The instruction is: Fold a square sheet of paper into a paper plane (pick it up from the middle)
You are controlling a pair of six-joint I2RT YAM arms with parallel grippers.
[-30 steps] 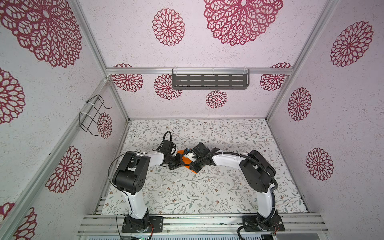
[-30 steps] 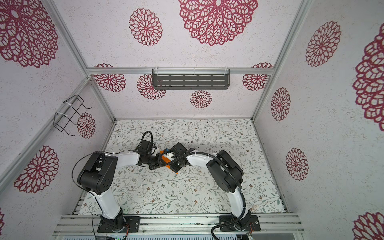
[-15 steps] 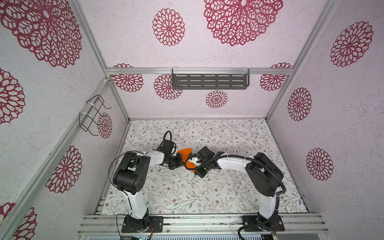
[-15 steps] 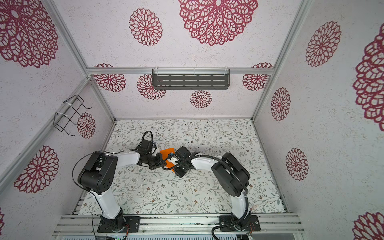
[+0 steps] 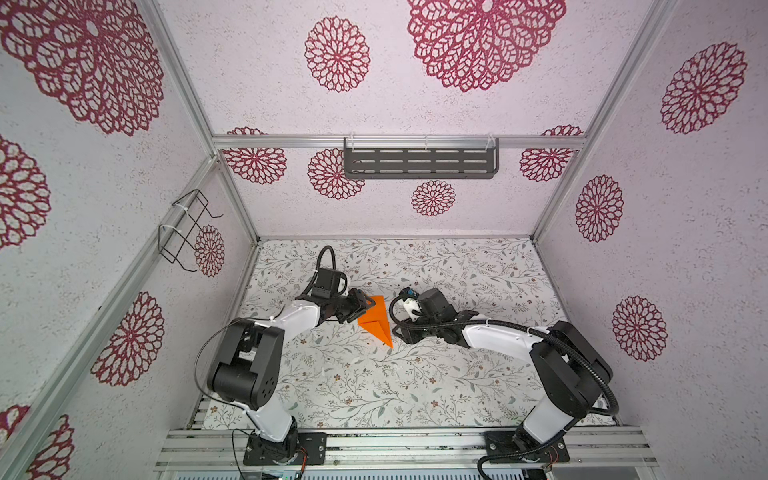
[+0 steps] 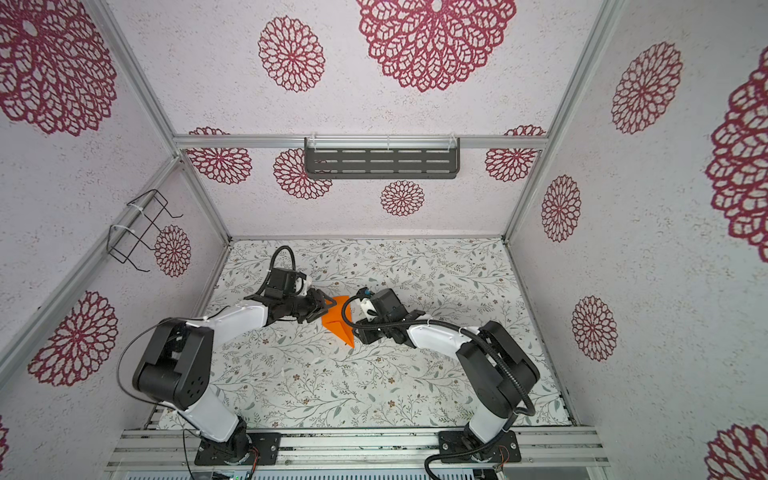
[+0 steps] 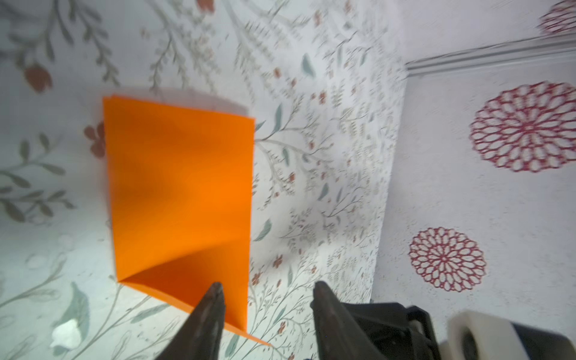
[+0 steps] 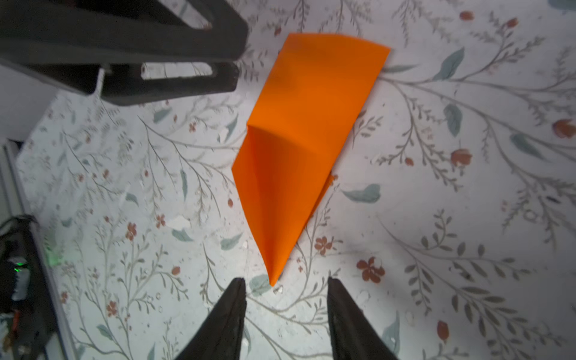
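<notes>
— Left gripper point(image 7: 266, 285), state?
— Jaws apart, nothing between them. Left wrist view puts one finger point(image 7: 210, 314) over the edge of the folded orange paper point(image 7: 180, 193). Right wrist view shows a strip of bare tabletop point(image 8: 436, 218) between that gripper and the paper, so they look apart.
— Right gripper point(image 8: 286, 282)?
— Also parted, empty. In its own wrist view the paper's pointed tip sits just ahead of the gap. Both top views show those fingertips beside the paper.
— Paper location?
— Lying near the middle of the tabletop, between both grippers, tip toward the front edge, wide end toward the back edge. Top views give only an orange wedge. Left wrist view adds the squared end and a diagonal fold flap.
— Anything smaller?
— White scraps point(image 8: 179, 223) on the tabletop, clear in the wrist views.
</notes>
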